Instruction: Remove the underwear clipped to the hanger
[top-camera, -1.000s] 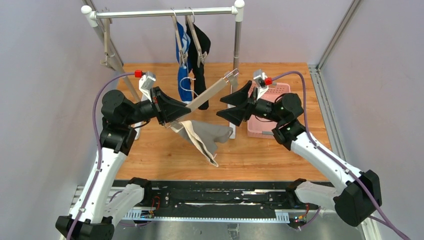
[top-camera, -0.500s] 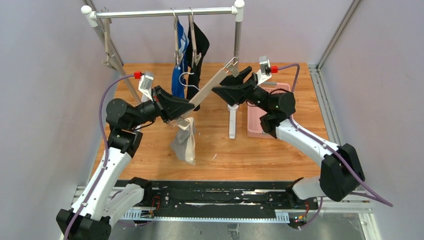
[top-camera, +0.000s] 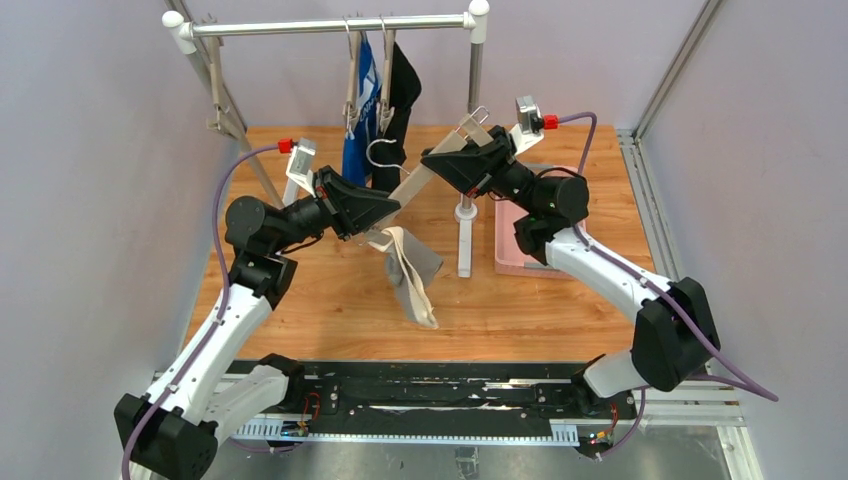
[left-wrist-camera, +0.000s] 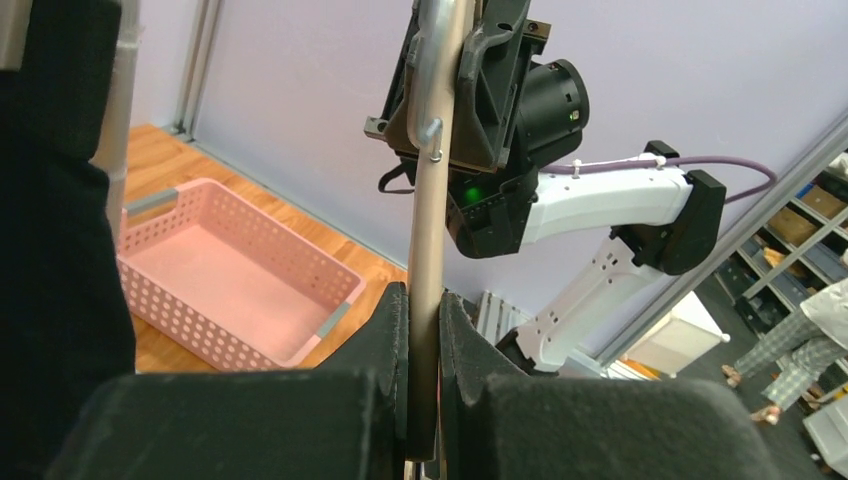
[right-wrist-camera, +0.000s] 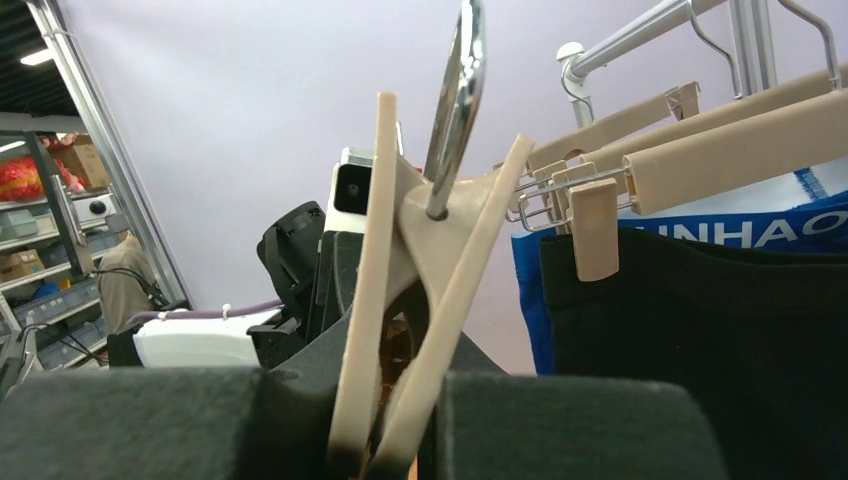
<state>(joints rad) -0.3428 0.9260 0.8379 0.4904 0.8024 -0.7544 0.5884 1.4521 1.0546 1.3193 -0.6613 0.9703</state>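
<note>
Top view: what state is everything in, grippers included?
hanger: off the rail, tilted, held at both ends.
grey underwear: hanging from hanger's lower end.
blue underwear: clipped, hanging on rail.
black underwear: clipped, hanging on rail.
pink basket: upright on table.
left gripper: shut on hanger.
right gripper: shut on hanger.

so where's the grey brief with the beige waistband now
Top view: the grey brief hangs from the low end of the beige hanger, below the left gripper, over the table.
</note>
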